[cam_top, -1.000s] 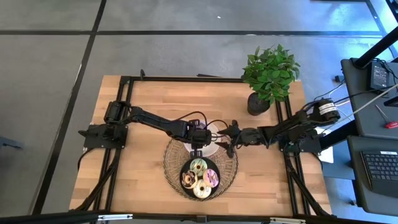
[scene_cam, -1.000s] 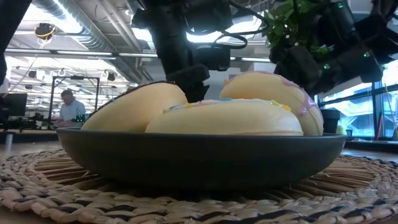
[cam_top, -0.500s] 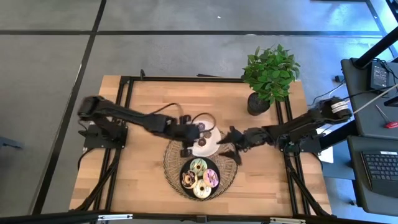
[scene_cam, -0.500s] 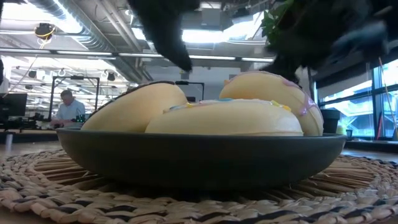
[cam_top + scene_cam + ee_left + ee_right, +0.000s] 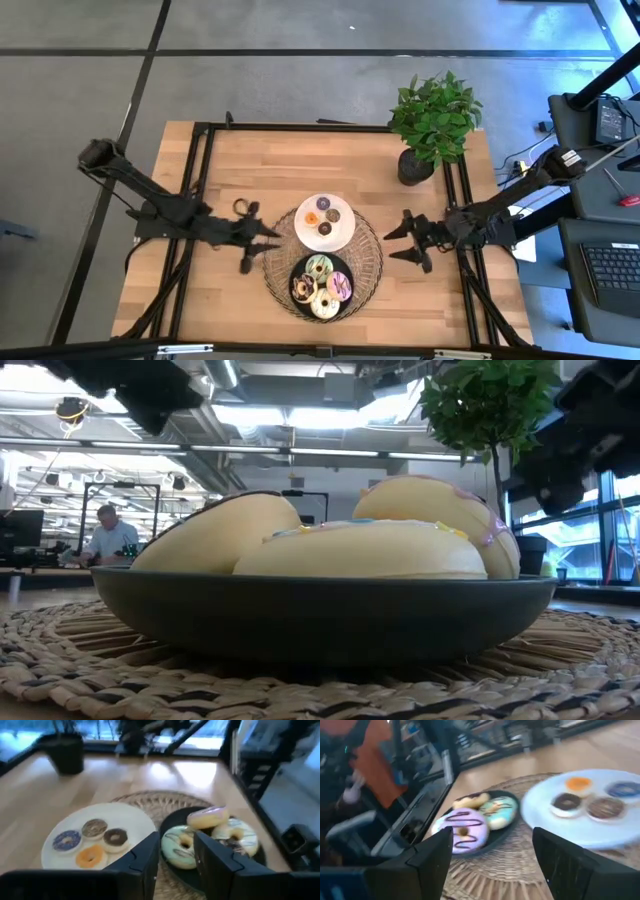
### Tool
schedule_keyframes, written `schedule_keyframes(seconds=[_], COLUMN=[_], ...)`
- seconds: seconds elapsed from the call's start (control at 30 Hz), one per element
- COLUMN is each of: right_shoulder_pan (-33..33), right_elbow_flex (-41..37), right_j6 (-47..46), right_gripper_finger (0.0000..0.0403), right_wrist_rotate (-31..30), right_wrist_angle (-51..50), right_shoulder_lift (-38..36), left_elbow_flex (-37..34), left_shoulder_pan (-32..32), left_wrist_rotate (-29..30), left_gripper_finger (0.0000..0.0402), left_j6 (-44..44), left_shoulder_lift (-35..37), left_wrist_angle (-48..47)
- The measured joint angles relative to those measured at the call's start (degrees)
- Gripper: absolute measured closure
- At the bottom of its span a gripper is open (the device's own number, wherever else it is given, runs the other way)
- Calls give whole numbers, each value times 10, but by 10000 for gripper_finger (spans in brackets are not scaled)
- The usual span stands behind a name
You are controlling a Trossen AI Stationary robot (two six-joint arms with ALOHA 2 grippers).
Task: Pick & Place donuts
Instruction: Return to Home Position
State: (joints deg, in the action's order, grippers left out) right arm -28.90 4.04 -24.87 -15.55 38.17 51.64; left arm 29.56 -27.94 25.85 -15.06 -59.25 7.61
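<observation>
Several mini donuts, purple [image 5: 66,840], orange [image 5: 90,856] and brown, lie on a white plate [image 5: 325,222]. Several larger donuts, among them a green one [image 5: 179,847] and a pink-striped one [image 5: 462,829], lie in a black plate [image 5: 320,285] nearer the front edge. Both plates rest on a round woven mat [image 5: 372,262]. My left gripper [image 5: 270,238] hangs left of the mat, open, with nothing between its fingers [image 5: 145,862]. My right gripper [image 5: 398,243] hangs at the mat's right rim, open wide and empty.
A potted green plant [image 5: 432,120] stands at the table's far right. Black frame rails [image 5: 200,180] run along the table's left and right sides. Bare wood shows on the far half and at the near corners. A person sits far off in the room [image 5: 105,530].
Both arms have drawn back from the white plate and risen a little. The left gripper has gone toward the table's left edge and the right gripper toward the right edge. Both have tipped up from slanting down to nearly level. The donuts and plates have stayed put.
</observation>
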Motion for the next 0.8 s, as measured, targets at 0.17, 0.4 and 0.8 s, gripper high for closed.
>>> schedule_keyframes(seconds=[0.17,0.4,0.8], right_shoulder_pan=[-3,-2,-2], right_elbow_flex=[-37,-36,-36], right_j6=[18,94,146], right_gripper_finger=[130,130,130], right_wrist_rotate=[-25,-29,-29], right_wrist_angle=[36,49,22], right_shoulder_lift=[-30,-50,-112], left_elbow_flex=[-110,-204,-243], left_shoulder_pan=[-17,-17,-17], left_wrist_rotate=[-3,-17,-25], left_gripper_finger=[285,282,283], left_j6=[29,22,6], left_shoulder_lift=[74,204,462], left_wrist_angle=[123,141,-41])
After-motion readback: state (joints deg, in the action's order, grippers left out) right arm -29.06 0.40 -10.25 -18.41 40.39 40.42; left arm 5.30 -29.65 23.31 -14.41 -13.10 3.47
